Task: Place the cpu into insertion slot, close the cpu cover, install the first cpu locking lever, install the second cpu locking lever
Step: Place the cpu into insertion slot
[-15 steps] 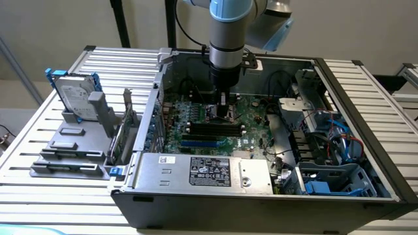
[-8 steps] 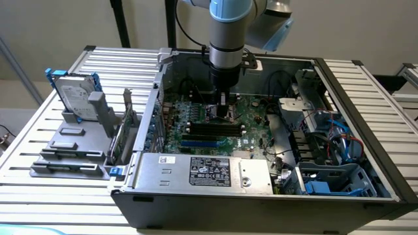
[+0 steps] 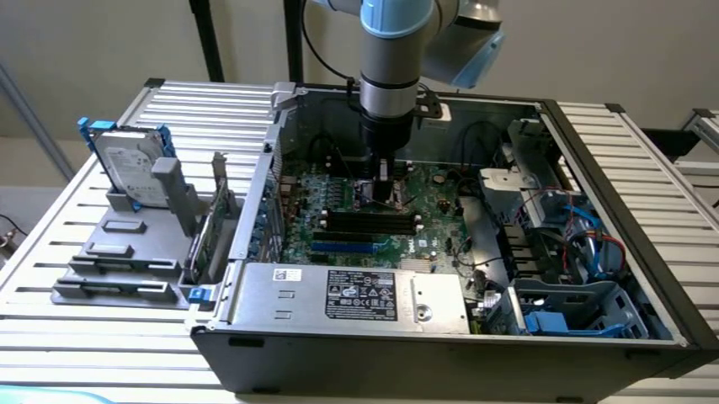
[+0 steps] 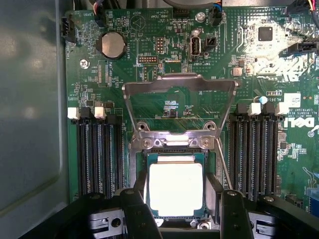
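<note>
Cpu between spread pincer jaws, arm upright

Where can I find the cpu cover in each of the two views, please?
Exterior view: it cannot be made out; the gripper stands over that spot, just beyond the black memory slots.
Wrist view: the cpu cover stands open, on the far side of the cpu.
Shared landmark: the black memory slots, which run beside the socket.
</note>
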`<state>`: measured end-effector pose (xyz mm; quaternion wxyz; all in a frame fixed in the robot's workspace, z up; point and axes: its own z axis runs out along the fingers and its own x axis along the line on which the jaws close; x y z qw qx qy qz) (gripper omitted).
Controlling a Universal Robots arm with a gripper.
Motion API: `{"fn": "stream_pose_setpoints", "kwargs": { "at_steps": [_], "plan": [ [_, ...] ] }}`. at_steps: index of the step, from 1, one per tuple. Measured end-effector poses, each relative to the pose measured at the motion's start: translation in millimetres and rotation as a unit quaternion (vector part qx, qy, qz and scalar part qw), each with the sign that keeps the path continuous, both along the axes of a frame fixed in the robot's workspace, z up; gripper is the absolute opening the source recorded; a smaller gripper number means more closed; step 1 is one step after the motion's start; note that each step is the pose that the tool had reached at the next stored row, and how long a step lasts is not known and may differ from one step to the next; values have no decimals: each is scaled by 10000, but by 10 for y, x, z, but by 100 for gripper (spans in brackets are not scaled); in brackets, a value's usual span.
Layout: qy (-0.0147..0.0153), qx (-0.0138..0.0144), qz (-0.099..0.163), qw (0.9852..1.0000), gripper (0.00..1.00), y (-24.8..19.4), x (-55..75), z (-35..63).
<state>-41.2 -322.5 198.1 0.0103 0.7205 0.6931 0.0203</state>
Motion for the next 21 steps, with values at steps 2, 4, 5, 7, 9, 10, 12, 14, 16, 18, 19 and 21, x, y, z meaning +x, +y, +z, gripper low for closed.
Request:
{"fn": "stream_pose_setpoints", "kwargs": {
  "at_steps": [2,4,5,7,9,10,12,14,16,18,19,21],
  "plan": [
    [0,-13,0,10000,55,0,0,-3],
    [0,-25,0,10000,55,1,0,-5],
    [0,-28,0,10000,55,1,0,-6],
    [0,-34,-1,10000,55,3,-1,-8],
    [0,-39,-1,10000,55,7,-1,-9],
    [0,-41,-1,10000,55,8,-1,-10],
    [0,-44,-2,10000,55,13,-2,-11],
    [1,-47,-1,10000,55,17,-2,-12],
    [1,-49,0,10000,55,20,-2,-13],
    [0,-49,-1,10000,55,23,-2,-14],
    [-3,-41,0,10000,55,26,-1,-17],
    [-2,-45,0,10000,56,27,-1,-17]
  ]
}}
